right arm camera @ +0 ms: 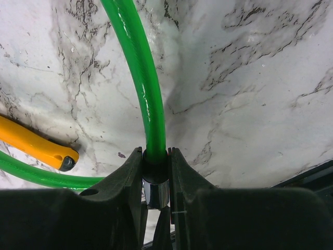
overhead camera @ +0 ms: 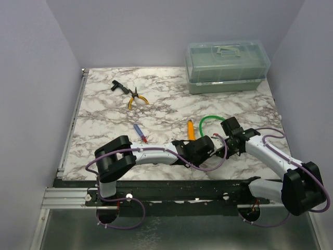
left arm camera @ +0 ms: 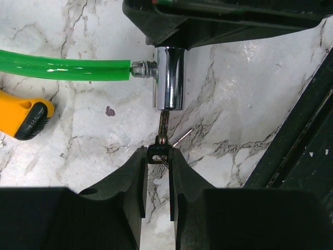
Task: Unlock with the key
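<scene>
A high rear camera looks down across the marble table (overhead camera: 171,104); both wrist cameras, close above it, share the green cable (left arm camera: 62,69).

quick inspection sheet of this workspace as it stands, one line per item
surface: glossy marbled tabletop
job's things: key, blade at the end of the chrome lock cylinder, apparently inserted; green cable joins the cylinder's side
clutter: yellow-handled pliers, black tool, blue-and-red screwdriver, orange-handled tool, clear toolbox at the back
grippers: left gripper fingers shut on the key's head; right gripper shut on the chrome lock cylinder
cables: purple cables loop along both arms
surroundings: plain lilac walls on three sides
</scene>
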Available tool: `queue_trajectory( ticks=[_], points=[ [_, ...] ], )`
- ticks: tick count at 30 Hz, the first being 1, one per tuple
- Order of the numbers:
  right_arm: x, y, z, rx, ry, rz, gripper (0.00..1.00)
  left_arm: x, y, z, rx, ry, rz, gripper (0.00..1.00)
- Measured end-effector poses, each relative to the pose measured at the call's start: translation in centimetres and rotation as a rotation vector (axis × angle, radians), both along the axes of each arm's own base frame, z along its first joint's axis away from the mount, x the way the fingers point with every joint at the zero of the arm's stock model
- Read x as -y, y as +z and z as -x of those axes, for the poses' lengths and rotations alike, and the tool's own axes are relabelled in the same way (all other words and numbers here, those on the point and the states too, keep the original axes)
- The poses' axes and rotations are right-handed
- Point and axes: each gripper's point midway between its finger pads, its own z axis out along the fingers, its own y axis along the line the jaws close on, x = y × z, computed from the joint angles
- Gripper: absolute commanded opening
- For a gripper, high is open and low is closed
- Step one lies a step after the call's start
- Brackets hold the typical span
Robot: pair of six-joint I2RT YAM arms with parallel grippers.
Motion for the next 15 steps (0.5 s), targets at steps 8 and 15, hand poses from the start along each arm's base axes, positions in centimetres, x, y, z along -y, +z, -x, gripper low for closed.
queue_trajectory(
  ticks=[8,15],
  points=[
    [-0.08,-0.13,0.02,0.002,0.002,-0.002,0.00,0.06,0.08,-0.16,0.006,0.006,0.004,0.00],
    [-0.10,-0.12,0.00,0.002,-0.004,-0.004,0.00,0.08,-0.31,-0.27,0.008,0.011,-0.004,0.00]
  ],
)
